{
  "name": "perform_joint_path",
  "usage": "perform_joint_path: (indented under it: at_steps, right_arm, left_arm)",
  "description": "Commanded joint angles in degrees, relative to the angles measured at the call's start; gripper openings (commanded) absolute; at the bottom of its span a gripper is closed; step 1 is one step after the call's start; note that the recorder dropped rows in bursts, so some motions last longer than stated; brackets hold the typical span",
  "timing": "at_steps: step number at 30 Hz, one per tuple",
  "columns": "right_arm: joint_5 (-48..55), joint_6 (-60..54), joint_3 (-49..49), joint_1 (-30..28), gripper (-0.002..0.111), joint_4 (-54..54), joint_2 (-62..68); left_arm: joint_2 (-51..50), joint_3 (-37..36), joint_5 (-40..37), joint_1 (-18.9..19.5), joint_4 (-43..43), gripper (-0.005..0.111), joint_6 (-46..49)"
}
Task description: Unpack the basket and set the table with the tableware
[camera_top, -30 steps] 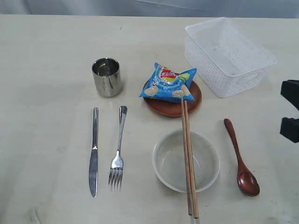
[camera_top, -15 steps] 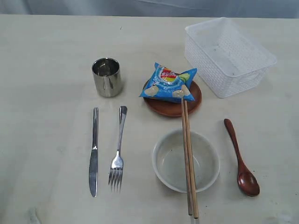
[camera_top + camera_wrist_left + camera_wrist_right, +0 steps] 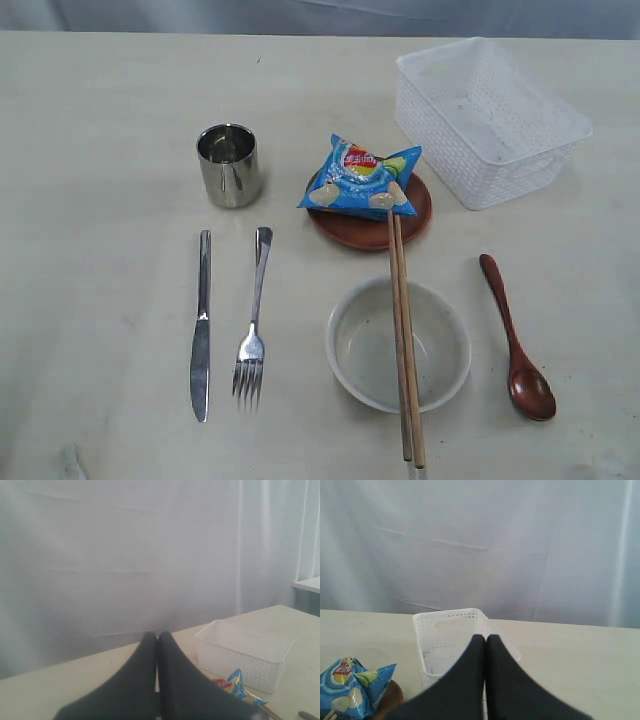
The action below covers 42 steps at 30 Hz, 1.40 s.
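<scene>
The white lattice basket [image 3: 490,120] stands empty at the back right of the cream table [image 3: 100,120]. A steel cup [image 3: 229,165] stands back left, with a steel knife [image 3: 202,325] and fork [image 3: 253,318] in front of it. A reddish-brown plate [image 3: 375,227] carries a blue snack bag [image 3: 360,180]. Wooden chopsticks [image 3: 403,335] lie across the white bowl [image 3: 360,350]. A dark red wooden spoon [image 3: 515,340] lies to the right. Neither arm shows in the exterior view. My left gripper [image 3: 157,636] and right gripper [image 3: 486,637] are both shut and empty, raised above the table.
A pale curtain hangs behind the table. The basket [image 3: 447,635] lies just beyond my right fingertips in the right wrist view, and the basket [image 3: 245,655] and the snack bag [image 3: 231,682] show in the left wrist view.
The dark right arm, seen at the right edge one second ago, has withdrawn out of the exterior view. The tableware has not moved.
</scene>
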State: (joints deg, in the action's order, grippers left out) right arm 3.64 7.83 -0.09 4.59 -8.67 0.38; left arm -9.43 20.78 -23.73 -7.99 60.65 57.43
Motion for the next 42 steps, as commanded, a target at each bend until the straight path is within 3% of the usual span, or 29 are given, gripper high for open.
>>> perform_joint_path:
  at_steps: [1, 31, 33, 34, 36, 38, 42]
  right_arm:
    - [0.2, 3.4, 0.1, -0.4, 0.0, 0.0, -0.4]
    - [-0.6, 3.5, 0.1, -0.4, 0.0, 0.0, -0.4]
    - [-0.7, 3.5, 0.1, -0.4, 0.0, 0.0, -0.4]
    - [-0.7, 3.5, 0.1, -0.4, 0.0, 0.0, -0.4]
    - [-0.7, 3.5, 0.1, -0.4, 0.0, 0.0, -0.4]
    - [-0.7, 3.5, 0.1, -0.4, 0.0, 0.0, -0.4]
    - [-0.7, 3.5, 0.1, -0.4, 0.0, 0.0, -0.4]
  left_arm:
    - [0.0, -0.3, 0.1, -0.3, 0.2, 0.0, 0.0]
    - [0.0, -0.3, 1.2, -0.3, 0.4, 0.0, -0.5]
    - [0.0, -0.4, 1.2, -0.3, -15.2, 0.0, -15.8]
    - [0.0, -1.7, 2.7, -0.3, -32.8, 0.0, -35.1]
    - [0.0, -6.1, 11.8, -0.3, -49.4, 0.0, -50.0]
    - [0.0, -10.0, 17.0, -0.3, -55.3, 0.0, -51.1]
    - [0.0, -15.8, 19.5, -0.3, -60.7, 0.0, -51.1]
